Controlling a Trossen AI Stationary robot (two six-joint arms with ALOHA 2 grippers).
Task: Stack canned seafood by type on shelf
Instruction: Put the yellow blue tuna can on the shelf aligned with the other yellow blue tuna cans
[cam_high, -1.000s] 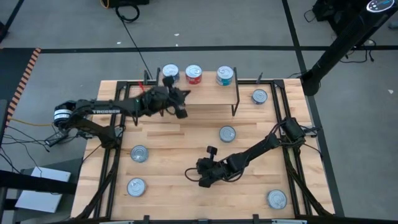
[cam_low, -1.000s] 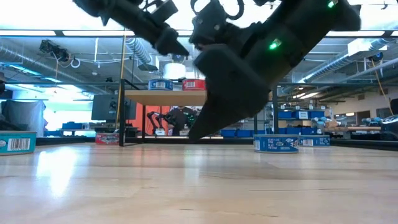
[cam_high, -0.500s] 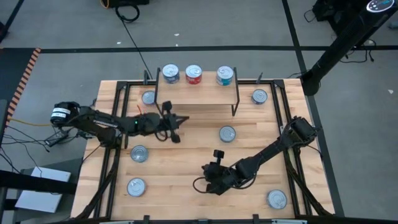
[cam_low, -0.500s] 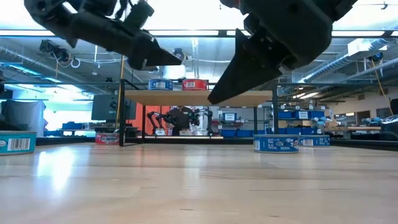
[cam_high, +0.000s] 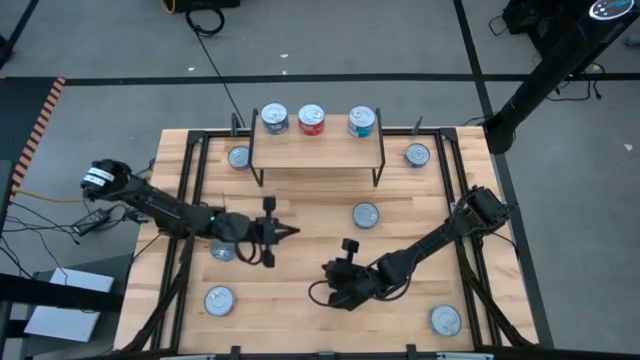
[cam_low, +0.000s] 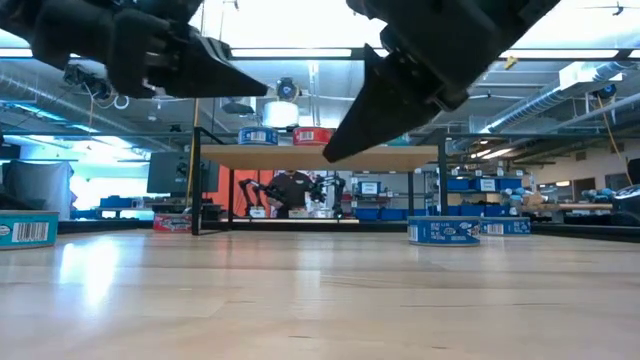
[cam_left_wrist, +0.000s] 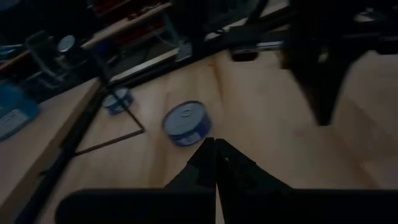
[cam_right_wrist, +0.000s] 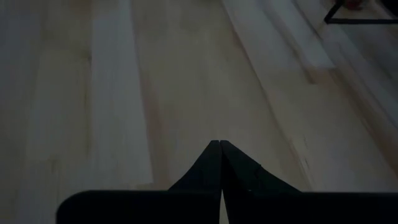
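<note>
The shelf (cam_high: 316, 150) stands at the table's far middle on thin black legs. Three tins sit on its plank: blue (cam_high: 273, 119), red (cam_high: 312, 119) and teal (cam_high: 361, 121). Several more tins rest on the tabletop. My left gripper (cam_high: 288, 232) hangs shut over the middle of the table, pointing right toward a blue tin (cam_high: 366, 215), which lies just ahead of the fingertips in the left wrist view (cam_left_wrist: 185, 123). My right gripper (cam_high: 320, 293) is shut above bare wood nearer the near edge (cam_right_wrist: 215, 143). Both grippers are raised off the table in the low view.
Loose tins lie by the shelf's left leg (cam_high: 238, 156), by the far right corner (cam_high: 417, 155), half under my left arm (cam_high: 222, 250), near the near left corner (cam_high: 219, 300) and the near right corner (cam_high: 445, 320). Black frame rails run along both table sides.
My left gripper has drawn back from the shelf's left front toward the near edge and now hangs over the table's middle, its arm covering part of a tin. My right gripper has risen off the tabletop and shifted slightly to the right.
</note>
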